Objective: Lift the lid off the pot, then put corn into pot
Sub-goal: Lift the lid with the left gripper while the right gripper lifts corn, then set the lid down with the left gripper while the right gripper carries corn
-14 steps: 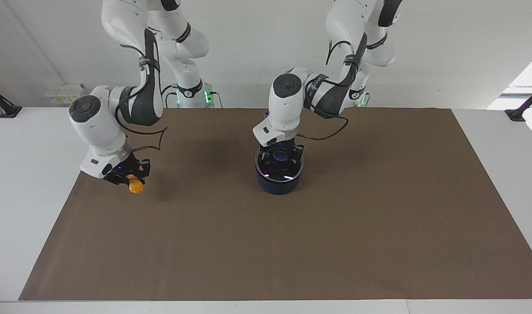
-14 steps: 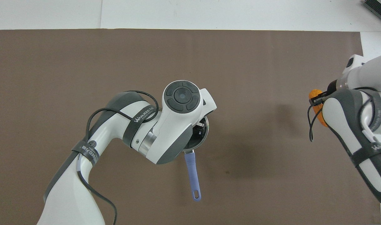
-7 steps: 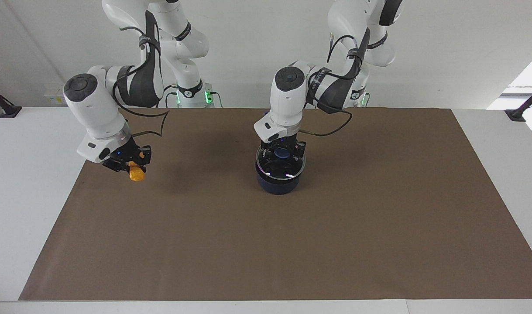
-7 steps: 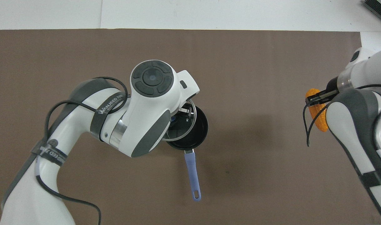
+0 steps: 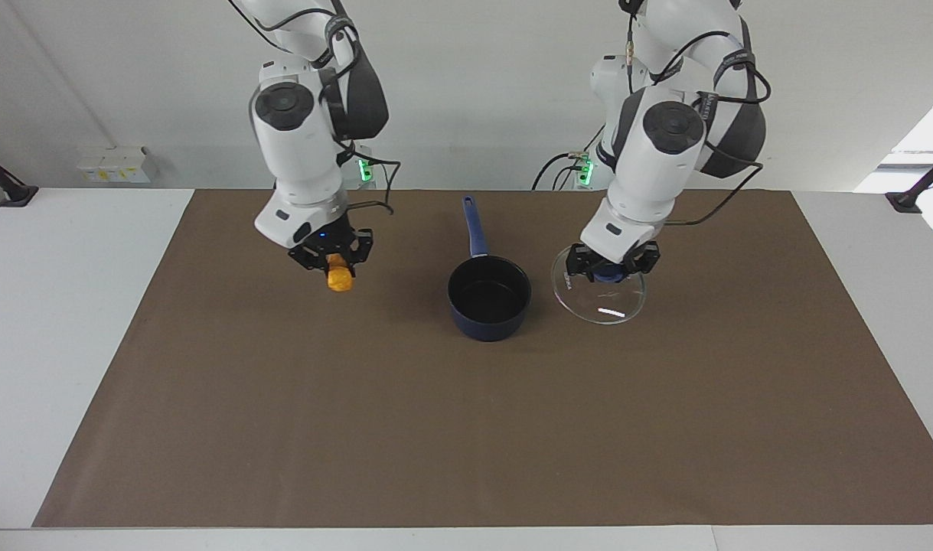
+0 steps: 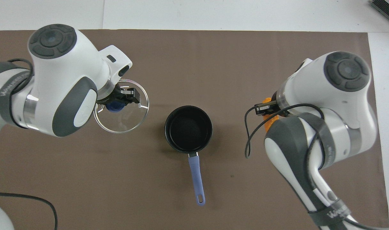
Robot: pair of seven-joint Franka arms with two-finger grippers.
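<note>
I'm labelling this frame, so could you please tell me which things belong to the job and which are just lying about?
Job:
- pot, open, on the mat
- lid, held by its knob in the left gripper
- corn, held in the right gripper

Lying about:
- brown mat
- white boxes by the wall

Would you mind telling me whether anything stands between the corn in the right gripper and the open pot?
Nothing visible does. The right gripper holds the corn in the air over bare mat, beside the uncovered pot. The left gripper holds the lid aloft, off toward the left arm's end.
</note>
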